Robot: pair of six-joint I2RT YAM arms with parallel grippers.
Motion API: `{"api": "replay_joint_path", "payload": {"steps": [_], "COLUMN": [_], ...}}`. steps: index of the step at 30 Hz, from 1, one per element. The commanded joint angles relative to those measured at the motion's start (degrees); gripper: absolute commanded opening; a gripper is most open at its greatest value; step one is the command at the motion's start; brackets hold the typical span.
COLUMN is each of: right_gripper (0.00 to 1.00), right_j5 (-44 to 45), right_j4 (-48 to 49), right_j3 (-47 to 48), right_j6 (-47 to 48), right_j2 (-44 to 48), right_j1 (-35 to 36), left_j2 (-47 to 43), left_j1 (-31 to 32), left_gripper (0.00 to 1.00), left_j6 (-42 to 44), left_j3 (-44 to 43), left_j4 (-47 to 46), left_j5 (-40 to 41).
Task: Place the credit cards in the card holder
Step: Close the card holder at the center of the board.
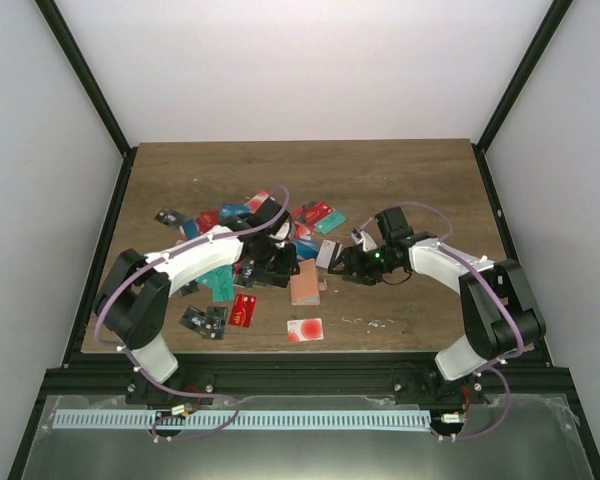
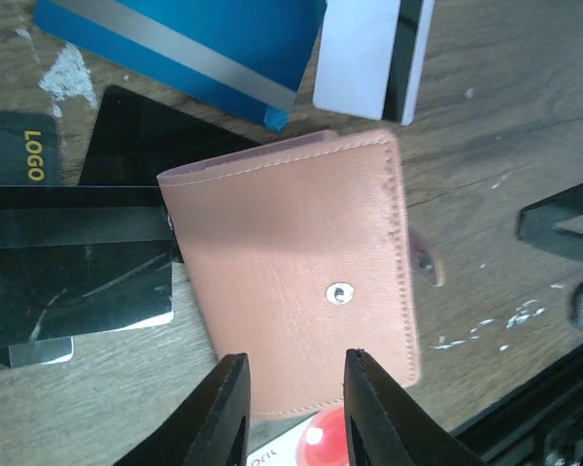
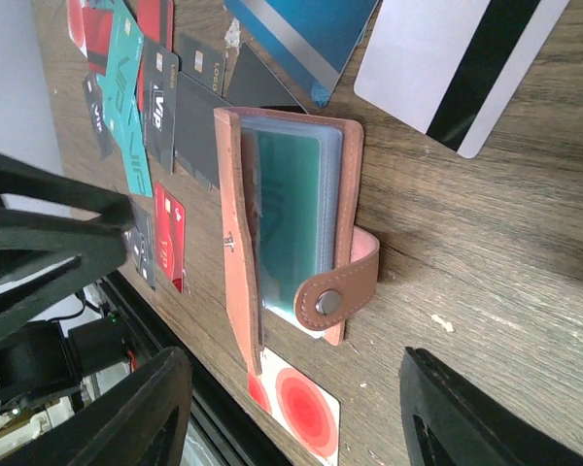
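Note:
The tan card holder (image 1: pixel 304 284) lies on the wooden table between my two grippers. In the left wrist view its closed cover (image 2: pixel 301 272) with a metal snap faces up. My left gripper (image 2: pixel 296 355) hovers over its near edge, jaws narrowly apart with nothing between them. From the right wrist the card holder (image 3: pixel 287 223) shows its side: cover slightly lifted, teal cards in clear sleeves, strap unsnapped. My right gripper (image 3: pixel 293 355) stands wide open just short of it. Loose credit cards (image 1: pixel 242 222) are scattered to the left and behind.
A white card with a red dot (image 1: pixel 304 329) lies just in front of the holder. A white card with a black stripe (image 3: pixel 462 58) and a blue striped card (image 3: pixel 301 34) lie beyond it. A black card (image 2: pixel 73 282) sits to its left.

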State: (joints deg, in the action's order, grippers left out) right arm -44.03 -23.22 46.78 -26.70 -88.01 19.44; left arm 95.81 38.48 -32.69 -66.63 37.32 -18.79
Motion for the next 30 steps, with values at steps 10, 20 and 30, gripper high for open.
{"api": "replay_joint_path", "payload": {"steps": [10,20,30], "right_gripper": [0.52,0.5,0.36], "right_j5": [-0.9,3.9,8.3], "right_j4": [-1.5,-4.3,-6.3], "right_j3": [3.1,7.0,10.7], "right_j6": [3.0,3.4,3.1], "right_j2": [-4.2,-7.1,-8.8], "right_j1": [1.9,5.4,7.0], "left_j2": [10.5,11.9,13.0], "left_j1": [0.1,0.5,0.6], "left_gripper": [0.43,0.45,0.45], "left_j6": [3.1,4.1,4.8], "left_j3": [-2.1,-2.3,-2.4], "left_j4": [0.1,-0.4,-0.6], "left_j5": [-1.0,-2.2,-2.7]}}
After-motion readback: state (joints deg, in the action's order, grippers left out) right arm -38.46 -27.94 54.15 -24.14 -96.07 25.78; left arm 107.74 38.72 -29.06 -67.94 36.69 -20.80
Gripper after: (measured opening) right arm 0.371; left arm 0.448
